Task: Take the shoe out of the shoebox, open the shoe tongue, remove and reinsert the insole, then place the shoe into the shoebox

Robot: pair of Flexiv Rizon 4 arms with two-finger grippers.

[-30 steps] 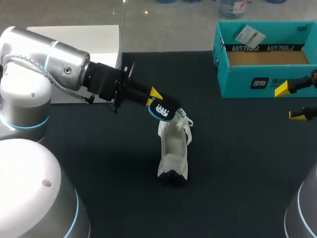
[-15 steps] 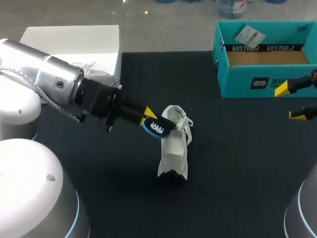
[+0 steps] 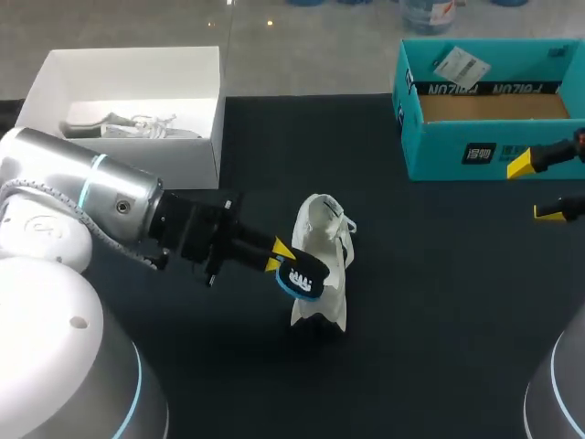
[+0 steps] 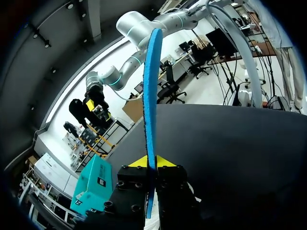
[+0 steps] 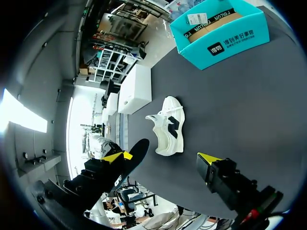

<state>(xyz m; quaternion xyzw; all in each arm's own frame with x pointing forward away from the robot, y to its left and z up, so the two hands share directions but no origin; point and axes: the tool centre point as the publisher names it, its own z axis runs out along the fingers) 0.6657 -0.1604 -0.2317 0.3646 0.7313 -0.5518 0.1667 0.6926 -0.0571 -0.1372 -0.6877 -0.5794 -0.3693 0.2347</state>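
Left tool point(image 3: 279, 258) clenched on the insole point(image 3: 300, 273), just beside the white shoe point(image 3: 322, 240) at its 8 o'clock, mid-table point(image 3: 439, 302). Right tool point(image 3: 535, 188) released, empty, near the shoebox point(image 3: 475, 151) at 2 o'clock. The insole looks light and floppy; best pinched at its heel end. Left wrist view shows it edge-on; right wrist view shows the shoe's side.

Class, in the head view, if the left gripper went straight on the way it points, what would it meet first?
Most likely the white shoe, lying just beyond the insole that the left gripper holds; their heights are unclear, so it might pass above.
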